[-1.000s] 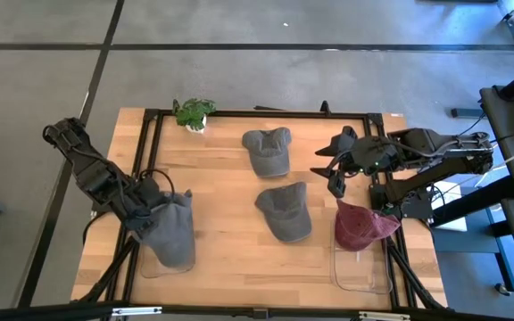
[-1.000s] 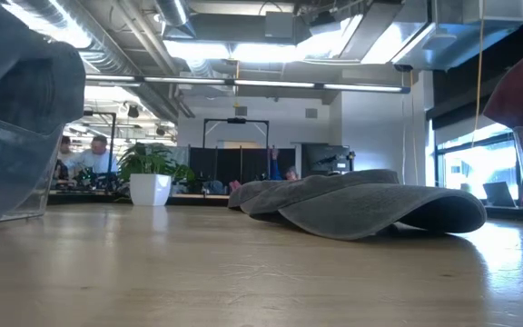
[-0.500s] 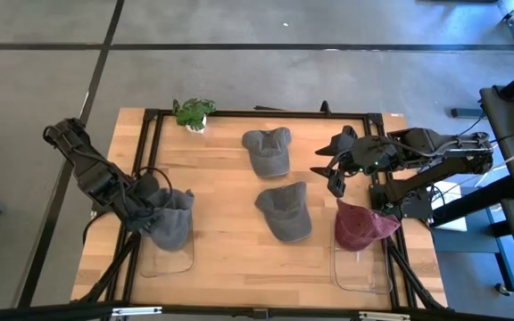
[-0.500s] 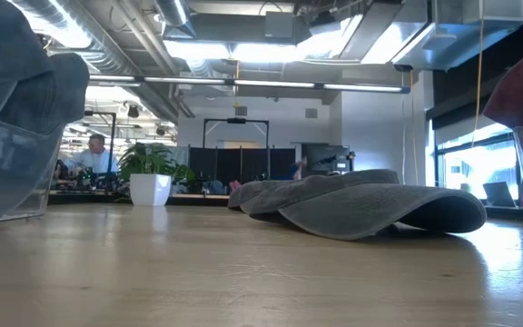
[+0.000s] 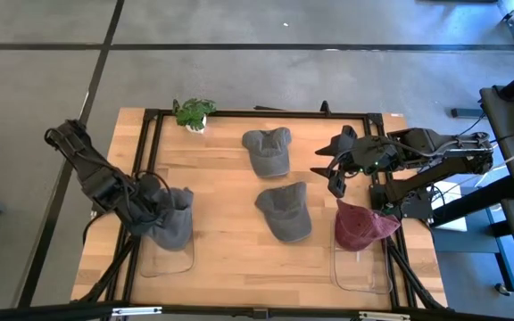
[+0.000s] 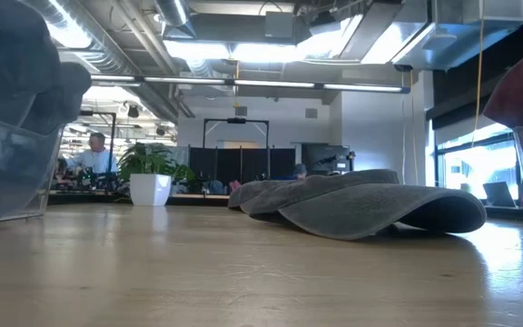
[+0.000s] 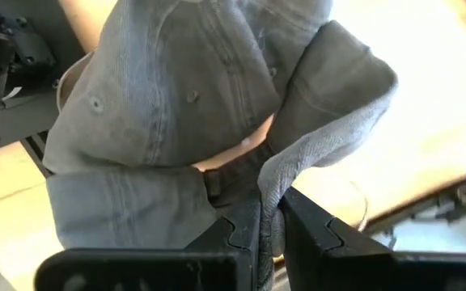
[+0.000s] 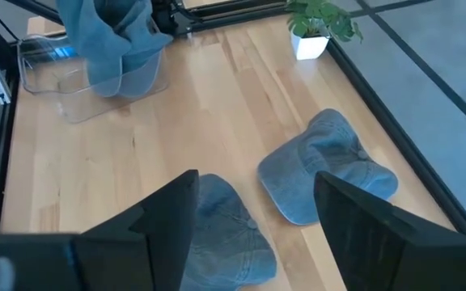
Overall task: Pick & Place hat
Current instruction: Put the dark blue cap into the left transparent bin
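Note:
My left gripper (image 5: 154, 209) is shut on a grey cap (image 5: 175, 220), held over the clear bin (image 5: 166, 260) at the table's near left; the cap also fills the left wrist view (image 7: 209, 105). Two more grey caps lie flat on the table, one in the middle (image 5: 284, 212) and one farther back (image 5: 268, 150). A maroon cap (image 5: 362, 226) rests on the rim of the clear bin (image 5: 360, 267) at the near right. My right gripper (image 5: 331, 169) is open and empty at the table's right, above the wood. My left gripper pinches a fold of the grey cap's edge (image 7: 272, 190) between its two fingers, several layers of cloth bunched there. The fingers come from the table's left, slanting down. The cap hangs crumpled from the fingers, its lower part reaching into the clear bin.
A small potted plant (image 5: 193, 112) stands at the table's far left corner. A black frame (image 5: 257, 114) runs around the table. Bare wood lies between the caps and the near edge. People sit in the room beyond, in the low view (image 6: 91, 156).
The grey cap in my left gripper has drawn up and bunched together: a second ago it hung long over the bin, now it sits shorter and crumpled near the fingers. My right arm has kept still.

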You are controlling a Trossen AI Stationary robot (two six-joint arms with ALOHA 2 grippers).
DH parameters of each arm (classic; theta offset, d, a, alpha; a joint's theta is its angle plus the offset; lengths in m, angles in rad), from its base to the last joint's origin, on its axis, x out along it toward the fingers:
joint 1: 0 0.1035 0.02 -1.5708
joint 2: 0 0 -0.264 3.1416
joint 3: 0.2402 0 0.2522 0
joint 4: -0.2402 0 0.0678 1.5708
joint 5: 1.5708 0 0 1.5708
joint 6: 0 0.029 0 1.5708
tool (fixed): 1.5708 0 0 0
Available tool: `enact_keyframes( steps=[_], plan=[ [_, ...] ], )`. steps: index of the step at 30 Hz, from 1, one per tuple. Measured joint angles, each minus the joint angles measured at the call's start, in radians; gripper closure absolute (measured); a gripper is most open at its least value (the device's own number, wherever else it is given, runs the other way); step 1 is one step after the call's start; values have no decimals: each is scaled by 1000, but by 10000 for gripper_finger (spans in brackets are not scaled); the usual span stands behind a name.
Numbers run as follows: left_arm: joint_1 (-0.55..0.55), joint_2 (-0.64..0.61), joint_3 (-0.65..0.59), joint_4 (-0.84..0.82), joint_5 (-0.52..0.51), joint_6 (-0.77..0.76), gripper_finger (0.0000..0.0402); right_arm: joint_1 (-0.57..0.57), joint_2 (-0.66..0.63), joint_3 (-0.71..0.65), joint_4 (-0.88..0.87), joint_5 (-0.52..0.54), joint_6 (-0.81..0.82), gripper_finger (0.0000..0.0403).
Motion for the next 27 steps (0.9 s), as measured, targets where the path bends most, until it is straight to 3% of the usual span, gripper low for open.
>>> enact_keyframes(
  steps=[5,12,19,27],
  plan=[
    [0,62,0,-7,-32,-47,375,0,0,0,0,0,-44,157],
    [0,103,0,-31,-18,61,347,0,0,0,0,-8,-73,157],
    [0,104,0,-67,-112,97,338,0,0,0,0,-9,-73,157],
    [1,97,0,-77,-88,91,274,0,0,0,0,-36,-75,157]
  ],
)
